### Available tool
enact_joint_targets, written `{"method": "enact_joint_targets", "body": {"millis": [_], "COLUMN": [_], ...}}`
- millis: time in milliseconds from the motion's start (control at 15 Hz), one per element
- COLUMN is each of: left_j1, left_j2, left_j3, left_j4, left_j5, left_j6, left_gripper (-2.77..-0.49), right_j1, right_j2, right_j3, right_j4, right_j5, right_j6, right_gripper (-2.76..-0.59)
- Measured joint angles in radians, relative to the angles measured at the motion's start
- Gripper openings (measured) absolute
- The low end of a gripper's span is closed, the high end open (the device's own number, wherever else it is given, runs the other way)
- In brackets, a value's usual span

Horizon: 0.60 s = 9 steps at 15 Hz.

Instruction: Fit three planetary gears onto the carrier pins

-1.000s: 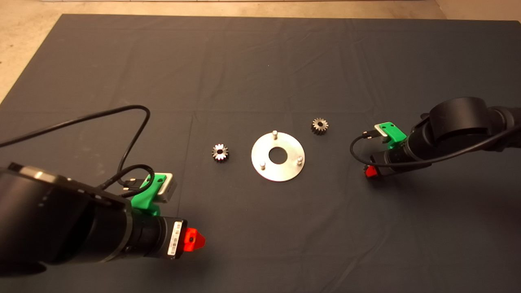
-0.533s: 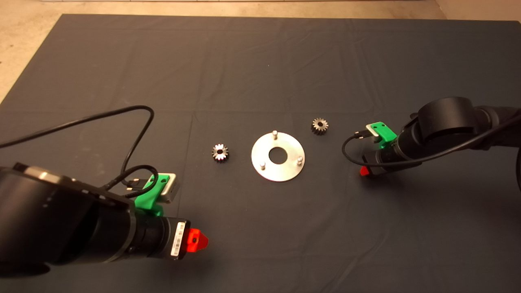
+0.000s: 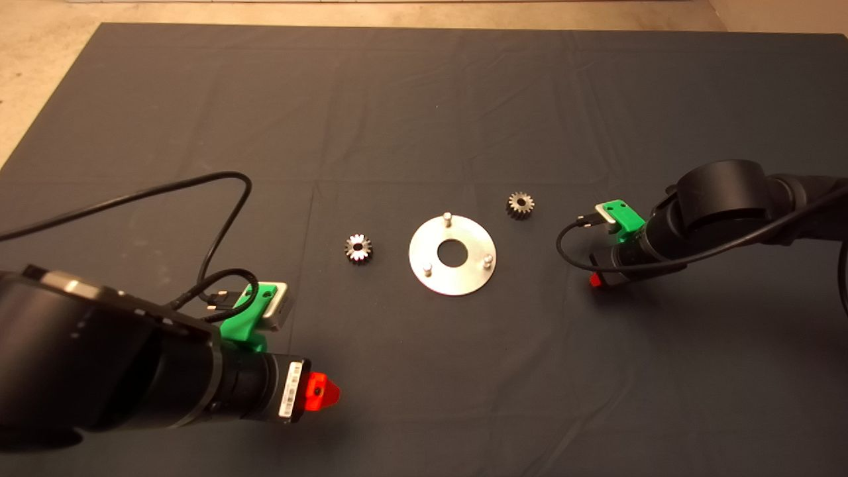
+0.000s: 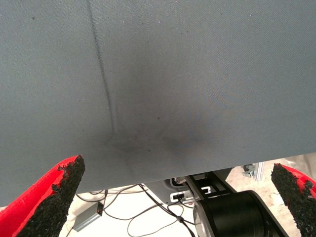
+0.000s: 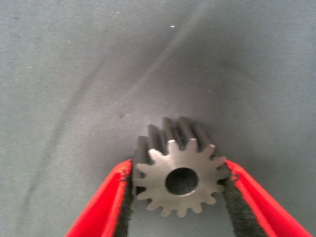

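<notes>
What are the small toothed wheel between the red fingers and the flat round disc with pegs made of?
The small grey toothed gear, gripped by the right gripper, looks like machined steel: dull grey sheen. The flat silver disc seems brushed metal, perhaps aluminium or steel: pale, matte, evenly reflective.

The right end effector (image 3: 594, 280) sits low over the table (image 3: 424, 106), and a planetary gear (image 5: 180, 173) sits between its two fingers (image 5: 106, 207) — touching both pads. Beyond it, toward the table's middle, lies the disc (image 3: 452, 255) with three carrier pins (image 3: 448, 217) standing on it. A second gear (image 3: 521, 205) lies between this end effector and the disc, just off the disc's far rim. A third gear (image 3: 358, 248) lies on the disc's other side — nearer the left end effector (image 3: 324, 393), which hangs at the table's near edge, well apart from every part.
</notes>
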Motion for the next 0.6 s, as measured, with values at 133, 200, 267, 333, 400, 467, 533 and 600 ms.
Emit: {"method": "enact_joint_targets", "body": {"millis": [133, 200, 267, 333, 400, 467, 533, 600], "left_j1": [0.0, 0.0, 0.0, 0.0, 0.0, 0.0, 0.0, 0.0], "left_j2": [0.0, 0.0, 0.0, 0.0, 0.0, 0.0, 0.0, 0.0], "left_j3": [0.0, 0.0, 0.0, 0.0, 0.0, 0.0, 0.0, 0.0], "left_j4": [0.0, 0.0, 0.0, 0.0, 0.0, 0.0, 0.0, 0.0], "left_j5": [0.0, 0.0, 0.0, 0.0, 0.0, 0.0, 0.0, 0.0], "left_j6": [0.0, 0.0, 0.0, 0.0, 0.0, 0.0, 0.0, 0.0], "left_gripper": [-0.51, -0.51, -0.51, -0.51, -0.51, -0.51, -0.51, -0.51], "right_j1": [0.0, 0.0, 0.0, 0.0, 0.0, 0.0, 0.0, 0.0], "right_j2": [0.0, 0.0, 0.0, 0.0, -0.002, -0.006, -0.01, -0.015], "right_j3": [0.0, 0.0, 0.0, 0.0, 0.0, 0.0, 0.0, 0.0], "right_j4": [0.0, -0.001, -0.001, -0.001, -0.001, -0.001, -0.001, -0.002], "right_j5": [-0.001, -0.001, 0.0, 0.0, 0.0, 0.004, 0.011, 0.022], "right_j6": [0.0, 0.0, 0.0, 0.002, 0.008, 0.02, 0.027, 0.036], "right_gripper": [-2.2, -2.2, -2.2, -2.21, -2.21, -2.22, -2.22, -2.25]}}
